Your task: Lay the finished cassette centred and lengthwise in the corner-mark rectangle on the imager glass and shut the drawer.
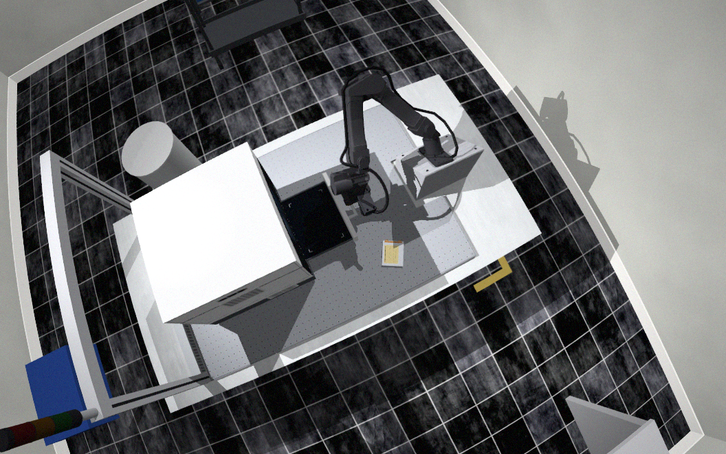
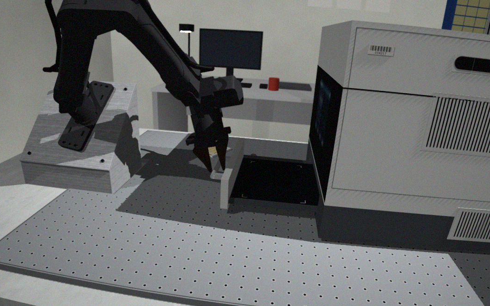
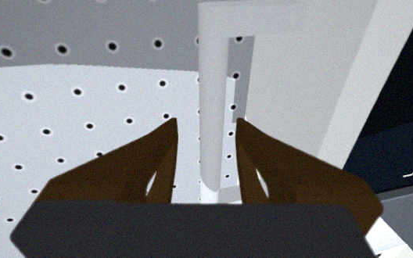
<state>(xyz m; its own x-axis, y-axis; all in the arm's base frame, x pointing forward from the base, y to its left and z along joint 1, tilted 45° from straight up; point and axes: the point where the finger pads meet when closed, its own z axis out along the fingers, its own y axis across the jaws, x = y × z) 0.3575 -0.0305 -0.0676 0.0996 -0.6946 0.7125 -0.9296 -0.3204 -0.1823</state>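
Observation:
The gel imager IM (image 1: pixel 214 236) is a large white box, also in the exterior view (image 2: pixel 410 113). Its drawer is pulled out, showing dark glass (image 1: pixel 312 217) (image 2: pixel 273 180) with white corner marks (image 3: pixel 411 172). The glass is bare. My gripper (image 2: pixel 215 167) (image 1: pixel 364 208) (image 3: pixel 206 127) is open, with its fingers on either side of the drawer's white handle bar (image 3: pixel 212 117) and a gap on each side. The yellow cassette FINISHED (image 1: pixel 392 252) lies flat on the perforated plate, apart from the drawer; it shows partly behind my fingers (image 2: pixel 215 150).
The arm's grey wedge pedestal (image 1: pixel 439 168) (image 2: pixel 83 144) stands beside the drawer front (image 2: pixel 231 175). A white cylinder (image 1: pixel 151 152) stands behind IM. A desk with a monitor and a red cup (image 2: pixel 273 83) is in the background.

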